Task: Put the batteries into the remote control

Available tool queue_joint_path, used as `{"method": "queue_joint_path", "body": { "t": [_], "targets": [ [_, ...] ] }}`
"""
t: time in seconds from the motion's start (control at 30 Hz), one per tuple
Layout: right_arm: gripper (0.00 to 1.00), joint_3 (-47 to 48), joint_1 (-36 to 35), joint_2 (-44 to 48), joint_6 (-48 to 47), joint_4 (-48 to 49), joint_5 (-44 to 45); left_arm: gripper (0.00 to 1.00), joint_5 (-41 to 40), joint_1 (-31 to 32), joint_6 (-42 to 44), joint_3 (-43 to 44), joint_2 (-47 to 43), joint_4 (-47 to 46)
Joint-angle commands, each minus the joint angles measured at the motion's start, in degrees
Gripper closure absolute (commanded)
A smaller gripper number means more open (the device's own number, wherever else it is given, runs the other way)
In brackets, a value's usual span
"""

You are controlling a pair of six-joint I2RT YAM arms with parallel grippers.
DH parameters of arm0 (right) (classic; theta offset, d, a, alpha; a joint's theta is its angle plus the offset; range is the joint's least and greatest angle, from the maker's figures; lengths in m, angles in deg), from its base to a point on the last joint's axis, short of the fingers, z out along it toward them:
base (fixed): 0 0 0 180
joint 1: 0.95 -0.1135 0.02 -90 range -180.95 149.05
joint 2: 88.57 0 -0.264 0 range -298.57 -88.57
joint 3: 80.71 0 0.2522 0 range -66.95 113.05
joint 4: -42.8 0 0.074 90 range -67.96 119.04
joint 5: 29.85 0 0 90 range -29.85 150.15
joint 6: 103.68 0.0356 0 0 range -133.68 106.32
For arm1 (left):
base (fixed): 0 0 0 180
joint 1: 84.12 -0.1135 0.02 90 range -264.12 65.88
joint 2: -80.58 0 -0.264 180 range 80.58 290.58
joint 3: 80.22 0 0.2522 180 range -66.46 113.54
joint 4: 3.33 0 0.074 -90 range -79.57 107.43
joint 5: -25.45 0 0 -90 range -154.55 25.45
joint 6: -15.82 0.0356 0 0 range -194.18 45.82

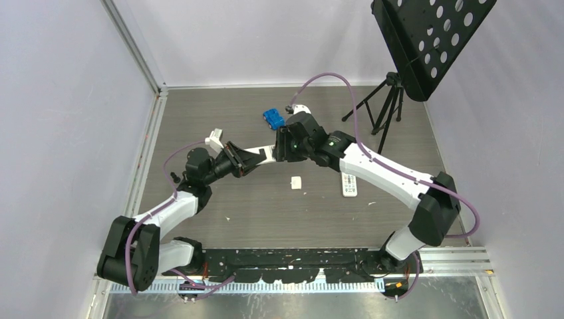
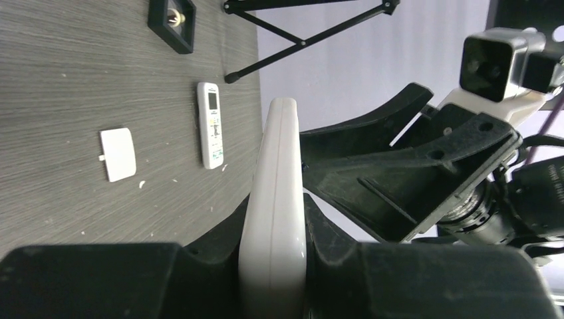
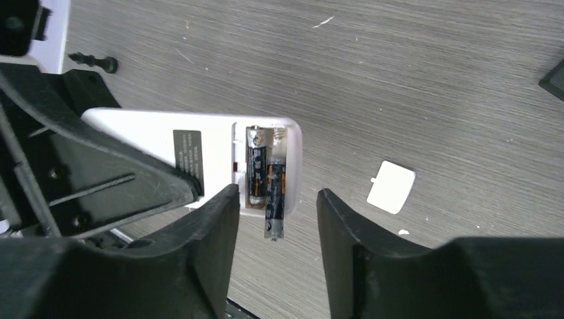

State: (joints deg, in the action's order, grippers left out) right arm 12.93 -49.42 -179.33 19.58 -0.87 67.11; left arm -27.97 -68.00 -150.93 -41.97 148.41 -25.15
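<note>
**Remote control: second cell half-seated, needs pushing home**

Remote control: held off the surface, well above it, back face turned towards the right wrist camera. The left jaws are clamped on its label end. The battery bay at the far end is open and uncovered.

Batteries: one lies flat in the left-hand slot and looks seated. The second sits in the neighbouring slot only at its top end. Its lower end pokes out past the remote's edge and hangs in the gap.

Right jaws: apart, one finger on either side of the protruding battery, touching neither it nor the remote as far as I can tell.

Step in hand, by my reading: inserting the second cell, which is placed but not home.

Next move probably calls for a short nudge on the free end, along the slot against the spring, then pressing it flat while the left grip holds steady.

Outward: the small white cover lies on the surface below, for later. A second remote lies near it, untouched.
</note>
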Motion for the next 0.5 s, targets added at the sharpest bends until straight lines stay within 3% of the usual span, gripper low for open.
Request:
{"method": "queue_joint_path", "body": {
  "t": [0.0,0.27,0.47],
  "targets": [
    [0.43,-3.8,0.0,8.2,5.0,7.5,1.5,1.00,0.2,0.1,-6.4,-0.6,0.3,-7.8],
    [0.23,-15.3,0.2,18.5,13.0,18.8,2.9,1.00,-1.2,0.1,-10.3,-1.9,-0.7,-10.7],
    [0.17,-26.9,0.2,24.8,22.7,34.4,2.3,1.00,-1.8,0.1,-12.5,-1.8,-1.8,-11.7]
  ]
}}
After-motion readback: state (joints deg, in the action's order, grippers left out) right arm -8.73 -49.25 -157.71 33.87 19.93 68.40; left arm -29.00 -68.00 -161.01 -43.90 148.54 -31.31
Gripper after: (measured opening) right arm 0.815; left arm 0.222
